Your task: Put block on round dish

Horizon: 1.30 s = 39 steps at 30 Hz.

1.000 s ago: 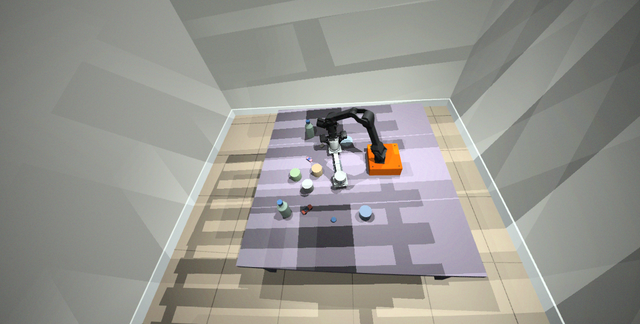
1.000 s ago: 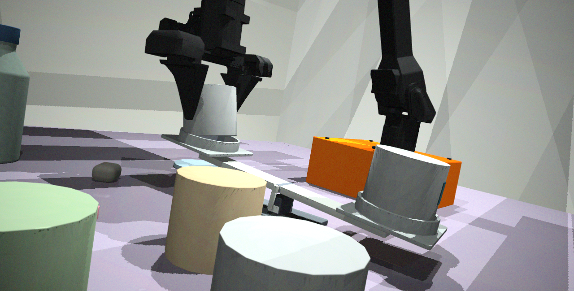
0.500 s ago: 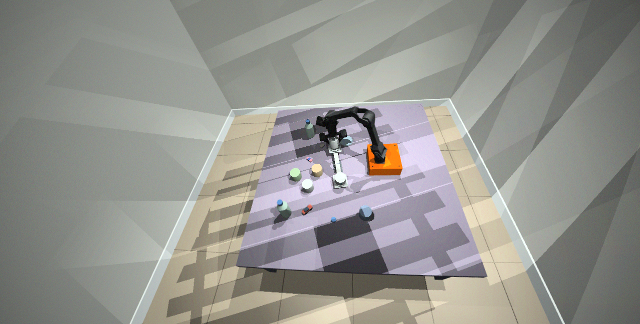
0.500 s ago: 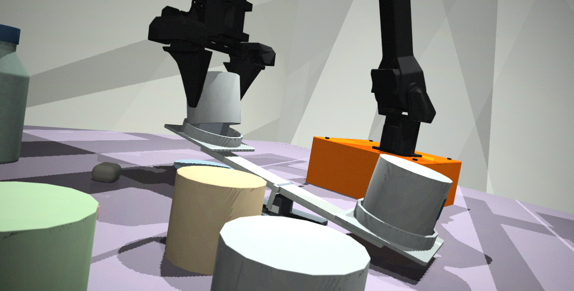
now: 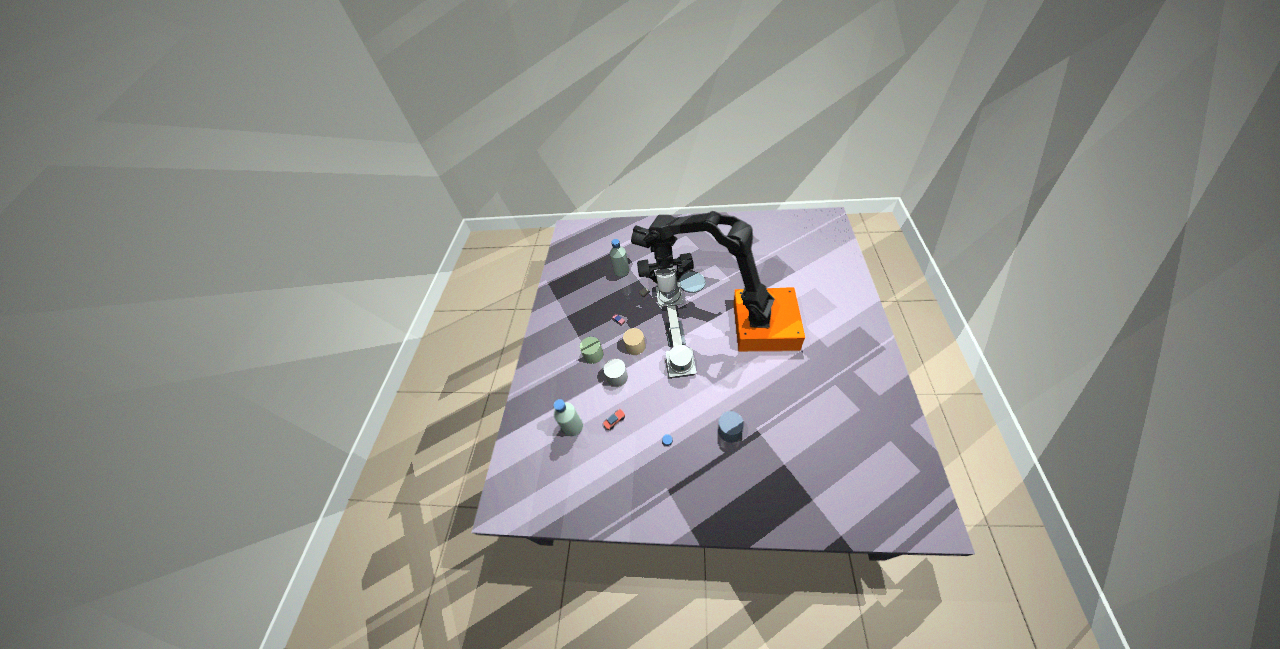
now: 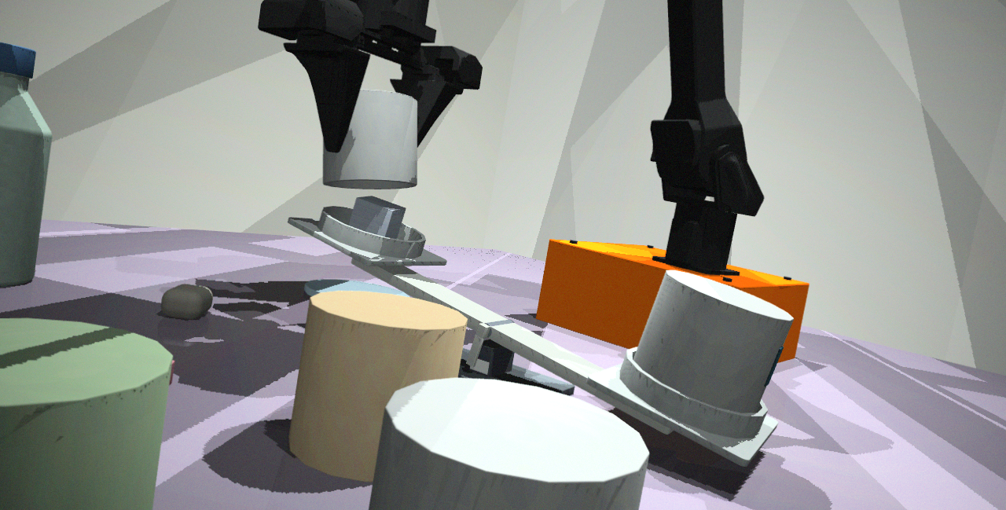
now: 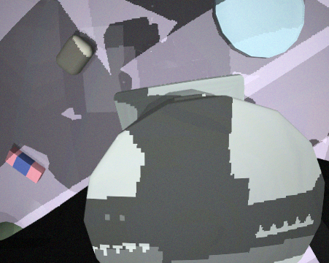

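Note:
My gripper is shut on a white-grey cup, holding it upright just above the raised far end of the balance. A small grey block stands uncovered inside the ring at that end, below the cup's rim, with a gap between them. The other cup stands in its ring on the lowered near end, tilted with the beam. The round light-blue dish lies on the table beside the raised end, with no cup above it.
A beige cylinder, a white one and a green one stand left of the balance. A grey stone and a bottle are near the raised end. The orange base is right.

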Tool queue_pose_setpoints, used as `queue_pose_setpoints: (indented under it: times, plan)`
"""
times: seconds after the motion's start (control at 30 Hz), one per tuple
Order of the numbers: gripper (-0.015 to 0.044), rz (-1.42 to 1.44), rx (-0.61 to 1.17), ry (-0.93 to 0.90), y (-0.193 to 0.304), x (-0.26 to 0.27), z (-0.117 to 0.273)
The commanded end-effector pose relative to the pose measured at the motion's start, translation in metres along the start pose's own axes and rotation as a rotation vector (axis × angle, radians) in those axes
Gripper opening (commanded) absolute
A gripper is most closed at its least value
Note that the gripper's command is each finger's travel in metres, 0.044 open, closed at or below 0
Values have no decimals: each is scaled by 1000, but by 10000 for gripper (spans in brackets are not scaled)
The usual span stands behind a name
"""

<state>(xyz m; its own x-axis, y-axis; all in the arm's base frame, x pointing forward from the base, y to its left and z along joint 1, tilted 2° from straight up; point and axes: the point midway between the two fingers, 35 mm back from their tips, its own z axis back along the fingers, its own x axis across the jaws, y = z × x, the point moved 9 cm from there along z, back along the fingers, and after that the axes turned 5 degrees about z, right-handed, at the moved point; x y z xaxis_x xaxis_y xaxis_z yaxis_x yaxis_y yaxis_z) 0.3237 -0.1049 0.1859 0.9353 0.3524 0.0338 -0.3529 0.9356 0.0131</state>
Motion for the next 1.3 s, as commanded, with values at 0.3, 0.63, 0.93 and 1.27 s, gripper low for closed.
queue_pose_setpoints:
  times: [0.3, 0.63, 0.93, 1.27]
  plan:
    - [0, 3, -13, -10, 1, -1, 22]
    - [0, 3, -13, -10, 2, -3, 35]
    - [0, 3, -13, -10, 4, -4, 44]
    - [0, 0, 1, 1, 4, -4, 37]
